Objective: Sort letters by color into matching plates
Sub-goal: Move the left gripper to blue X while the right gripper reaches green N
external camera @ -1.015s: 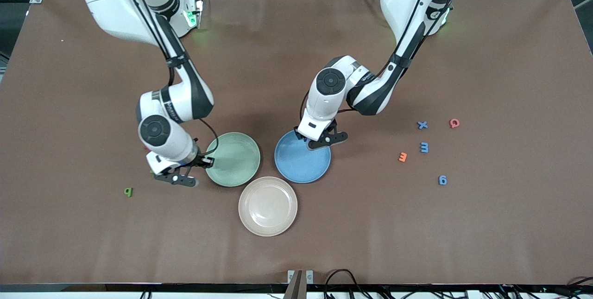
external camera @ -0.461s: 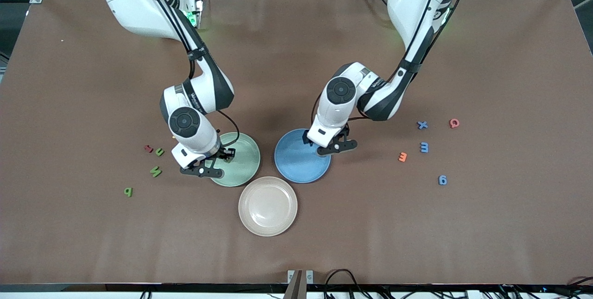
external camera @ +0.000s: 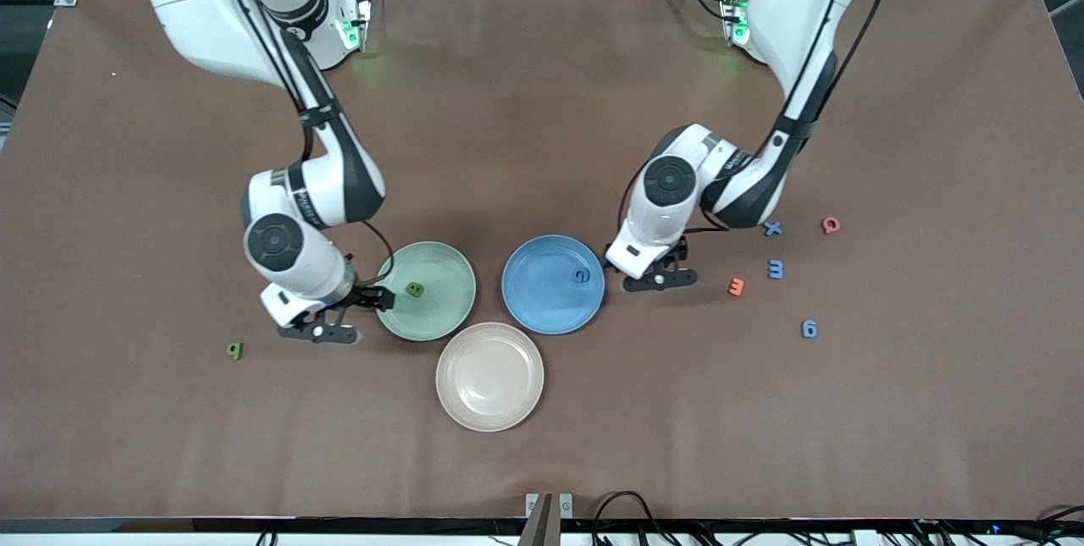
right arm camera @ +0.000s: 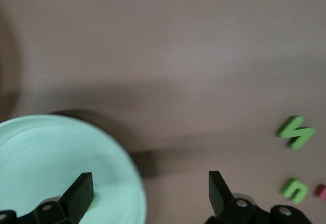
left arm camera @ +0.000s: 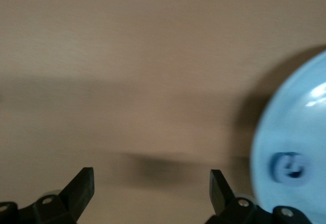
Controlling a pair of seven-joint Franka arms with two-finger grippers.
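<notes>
A green letter (external camera: 415,289) lies in the pale green plate (external camera: 440,315), and a blue letter (external camera: 580,276) lies in the blue plate (external camera: 540,300). My right gripper (external camera: 345,317) hangs open and empty over the table at the green plate's rim (right arm camera: 56,152), on the side toward the right arm's end. My left gripper (external camera: 666,269) is open and empty over bare table beside the blue plate (left arm camera: 298,127), where the blue letter (left arm camera: 290,167) shows. Two more green letters (right arm camera: 296,131) (right arm camera: 294,189) show in the right wrist view. Another green letter (external camera: 235,350) and three blue ones (external camera: 771,228) (external camera: 776,268) (external camera: 809,328) lie loose.
A beige-pink plate (external camera: 489,398) sits nearer the front camera, between the two colored plates. An orange letter (external camera: 736,286) and a red letter (external camera: 831,225) lie among the blue ones. A small red letter (right arm camera: 321,192) sits beside the green ones.
Both grippers opened. A green letter now lies in the green plate and a blue one in the blue plate. Each arm has drawn off its plate toward its own end of the table.
</notes>
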